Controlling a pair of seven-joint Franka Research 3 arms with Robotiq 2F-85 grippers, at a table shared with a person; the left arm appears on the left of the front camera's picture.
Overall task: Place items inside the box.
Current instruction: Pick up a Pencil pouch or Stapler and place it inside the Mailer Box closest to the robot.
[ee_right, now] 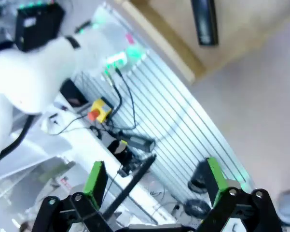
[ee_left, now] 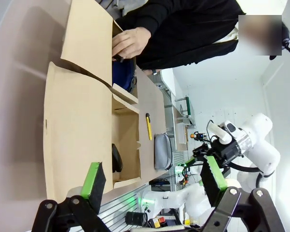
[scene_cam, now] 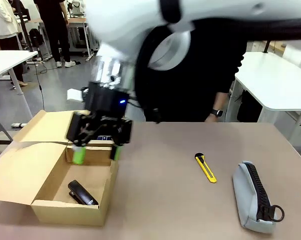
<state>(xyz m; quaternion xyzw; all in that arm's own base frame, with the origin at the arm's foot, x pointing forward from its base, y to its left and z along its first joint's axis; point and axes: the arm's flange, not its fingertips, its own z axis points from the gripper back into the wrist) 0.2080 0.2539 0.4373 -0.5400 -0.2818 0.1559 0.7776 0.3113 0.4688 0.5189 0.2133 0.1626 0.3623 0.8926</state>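
**Open two-compartment box (scene_cam: 65, 212) at 8 o'clock on the table (scene_cam: 165, 205), with both claws spread and empty.**
The brown cardboard box runs roughly 6 to 12 o'clock, flaps folded outward. One black stapler (scene_cam: 82, 194) lies in its near compartment, long axis 10 to 4. One navy pouch (ee_left: 123, 75) sits at the far compartment under the person's hand (ee_left: 130, 42). Outside the box, at 4 o'clock on the table, lie one yellow utility knife (scene_cam: 206, 168), slim, long axis 11 to 5, and one grey-blue pouch (scene_cam: 250, 200), black zipper uppermost with its ring pull at the 5 o'clock end. The left gripper (scene_cam: 97, 155) hangs to the left of the box, green pads apart, holding nothing. The right gripper (ee_right: 155, 186) has its fingers apart, nothing between them.
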